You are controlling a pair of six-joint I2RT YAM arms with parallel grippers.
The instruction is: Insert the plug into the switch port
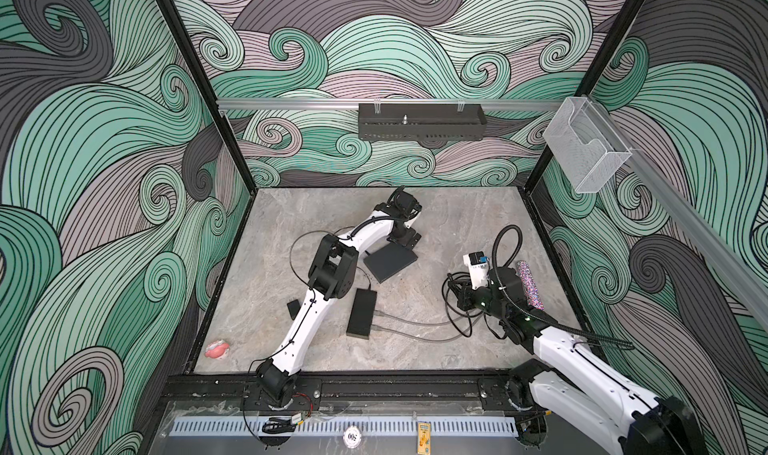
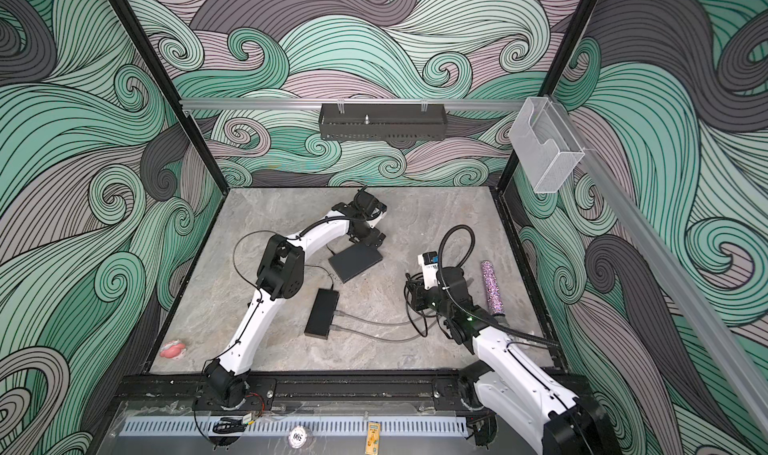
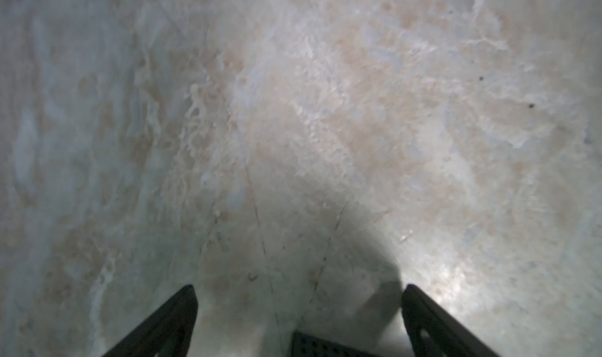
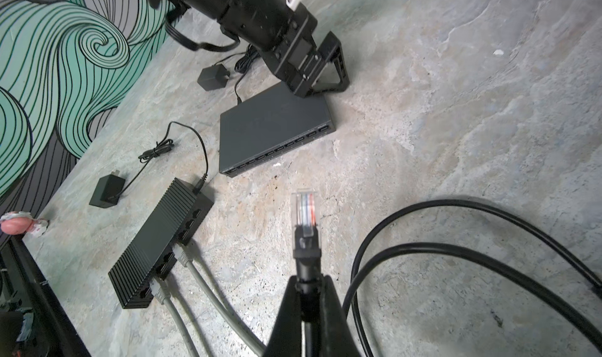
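Observation:
My right gripper (image 4: 308, 278) is shut on the black boot of a clear plug (image 4: 304, 212), which points out over the table, apart from any socket. The switch, a narrow ribbed black box (image 4: 156, 244), lies on the table in both top views (image 1: 361, 313) (image 2: 321, 313). Two grey cables (image 4: 195, 274) sit in its side, and a free switch port (image 4: 196, 214) shows near its far end. In both top views the right gripper (image 1: 457, 293) (image 2: 415, 295) hovers right of the switch. My left gripper (image 3: 299, 293) stands open over bare table, beside the flat box (image 1: 390, 262).
The flat dark-grey box (image 4: 273, 133) has a row of ports along one side. Two black power adapters (image 4: 107, 192) (image 4: 213, 76) lie with thin cords. Black cable loops (image 4: 456, 241) lie under my right arm. A glittery cylinder (image 1: 530, 278) and a pink object (image 1: 217, 349) lie near the table's edges.

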